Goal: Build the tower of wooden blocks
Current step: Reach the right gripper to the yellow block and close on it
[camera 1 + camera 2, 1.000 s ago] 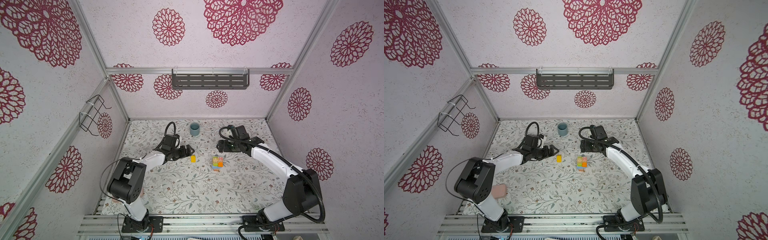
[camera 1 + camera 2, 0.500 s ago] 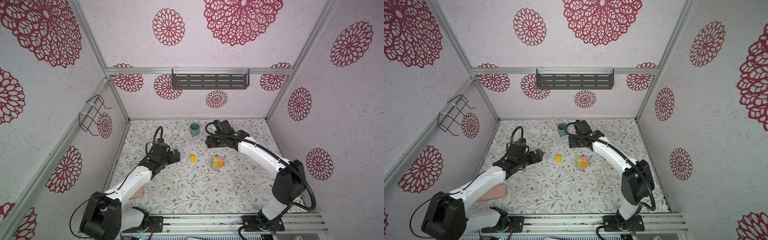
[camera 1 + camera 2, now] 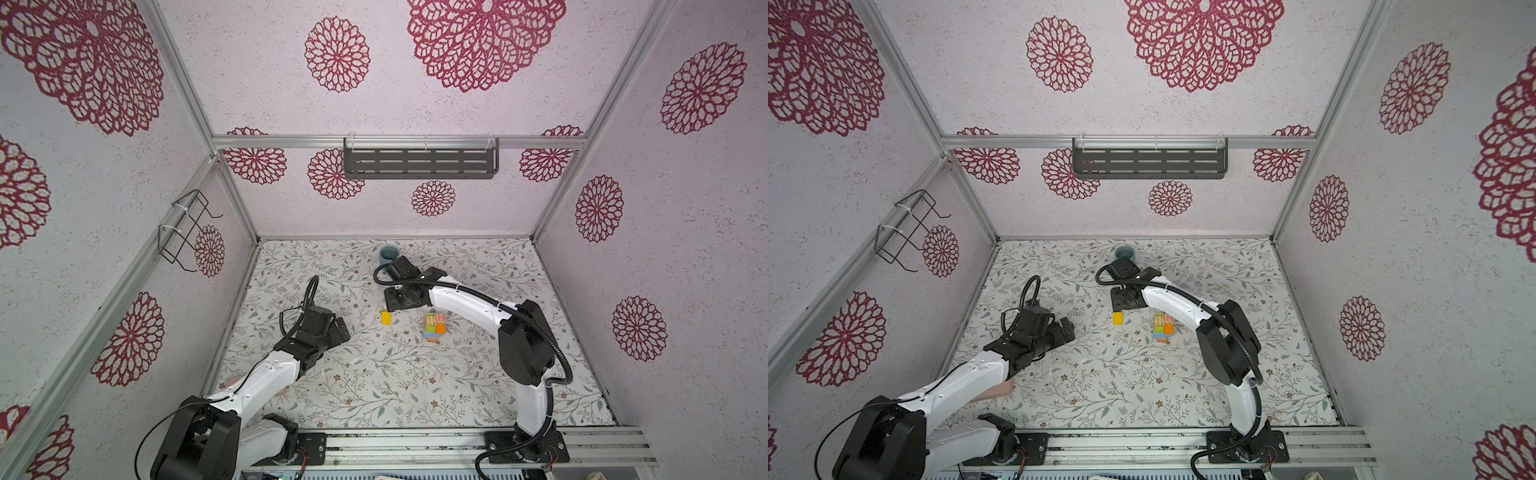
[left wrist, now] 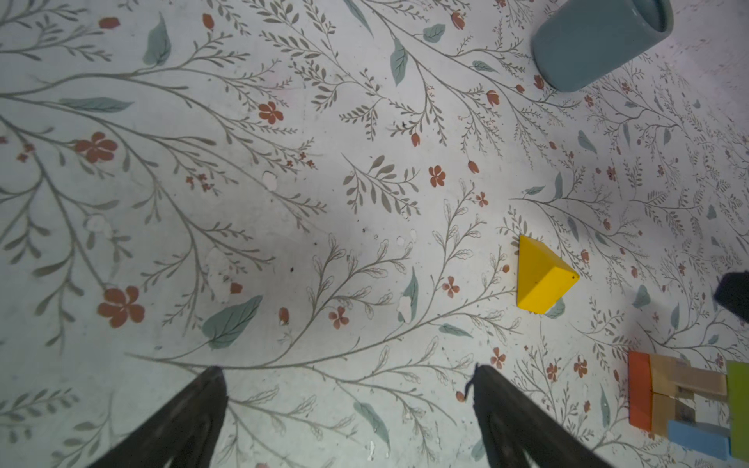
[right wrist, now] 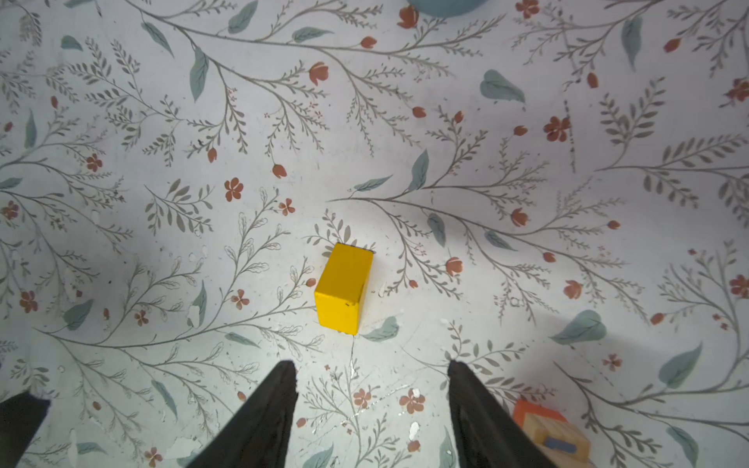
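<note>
Floral-print tabletop (image 3: 374,374) inside a booth of pale walls with crimson rosettes. Back wall carries a dark slotted shelf (image 3: 419,162); left wall carries a wire basket (image 3: 187,228).

I see the tower (image 3: 435,325) standing right of centre on the tabletop: a small stack with tan, green, orange and blue faces showing. Its tan top faces bear reddish marks, too small for me to read in both top views. Just beside its near side a small orange piece (image 3: 433,340) lies on the tabletop.

Left of the tower, near it but apart, the yellow wedge (image 3: 386,318) lies alone, flat face down. Behind it, near the back edge, a grey-blue cup (image 3: 389,253) stands upright.

Reaching in from the right, the right gripper (image 5: 371,362) hangs between cup and wedge. My right wrist view shows its fingers parted partway with nothing between them. The wedge sits ahead of the tips, in line with the gap, untouched.

Over bare tabletop left of the wedge, well apart from it, the left gripper (image 4: 346,368) has its jaws spread wide and empty.

Under the left arm a pink flat thing (image 3: 998,390) shows partly.
</note>
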`<state>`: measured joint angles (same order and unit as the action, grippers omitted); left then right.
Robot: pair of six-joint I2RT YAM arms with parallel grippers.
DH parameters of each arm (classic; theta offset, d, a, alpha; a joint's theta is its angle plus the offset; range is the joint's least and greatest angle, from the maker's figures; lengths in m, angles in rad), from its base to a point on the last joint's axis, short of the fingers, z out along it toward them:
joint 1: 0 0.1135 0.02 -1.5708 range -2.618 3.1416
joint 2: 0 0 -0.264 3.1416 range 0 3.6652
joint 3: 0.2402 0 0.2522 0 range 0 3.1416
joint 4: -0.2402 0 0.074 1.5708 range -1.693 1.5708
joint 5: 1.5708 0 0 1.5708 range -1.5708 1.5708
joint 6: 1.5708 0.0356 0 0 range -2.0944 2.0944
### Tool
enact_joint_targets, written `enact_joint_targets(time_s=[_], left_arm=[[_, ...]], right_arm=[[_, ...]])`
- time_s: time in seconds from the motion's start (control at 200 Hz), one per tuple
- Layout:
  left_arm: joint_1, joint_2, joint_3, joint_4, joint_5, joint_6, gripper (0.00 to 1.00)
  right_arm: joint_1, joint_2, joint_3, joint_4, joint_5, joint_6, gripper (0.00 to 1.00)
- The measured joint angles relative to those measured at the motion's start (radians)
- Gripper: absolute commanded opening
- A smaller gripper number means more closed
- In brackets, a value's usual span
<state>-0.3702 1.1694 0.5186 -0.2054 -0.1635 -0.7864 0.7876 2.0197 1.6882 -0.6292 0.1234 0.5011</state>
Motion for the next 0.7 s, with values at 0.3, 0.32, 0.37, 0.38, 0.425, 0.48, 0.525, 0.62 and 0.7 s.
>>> enact_joint_targets(time_s=[0.3,0.32,0.37,0.38,0.425,0.48,0.525,0.62,0.7], left_arm=[[0.000,-0.057,-0.021,0.010,-0.023,-0.003,0.97],[0.000,-0.059,-0.022,0.010,-0.027,-0.003,0.97],[0.000,-0.063,-0.023,0.010,-0.032,-0.002,0.97],[0.000,-0.064,-0.024,0.010,-0.032,-0.002,0.97],[0.000,-0.066,-0.024,0.009,-0.036,0.000,0.97],[0.000,-0.066,-0.024,0.010,-0.038,0.001,0.97],[0.000,-0.066,-0.024,0.010,-0.039,0.001,0.97],[0.000,-0.066,-0.024,0.010,-0.042,0.005,0.97],[0.000,-0.066,-0.025,0.011,-0.045,0.007,0.97]], right_arm=[[0.021,0.135,0.109,-0.023,0.008,0.032,0.63],[0.021,0.142,0.113,-0.025,0.007,0.034,0.63],[0.021,0.158,0.123,-0.028,0.008,0.037,0.63],[0.021,0.161,0.126,-0.030,0.008,0.039,0.63],[0.022,0.174,0.137,-0.034,0.008,0.042,0.63],[0.023,0.189,0.151,-0.041,0.007,0.043,0.63],[0.024,0.201,0.165,-0.048,0.007,0.043,0.62],[0.025,0.224,0.185,-0.052,0.007,0.045,0.60],[0.025,0.232,0.187,-0.056,0.006,0.048,0.58]])
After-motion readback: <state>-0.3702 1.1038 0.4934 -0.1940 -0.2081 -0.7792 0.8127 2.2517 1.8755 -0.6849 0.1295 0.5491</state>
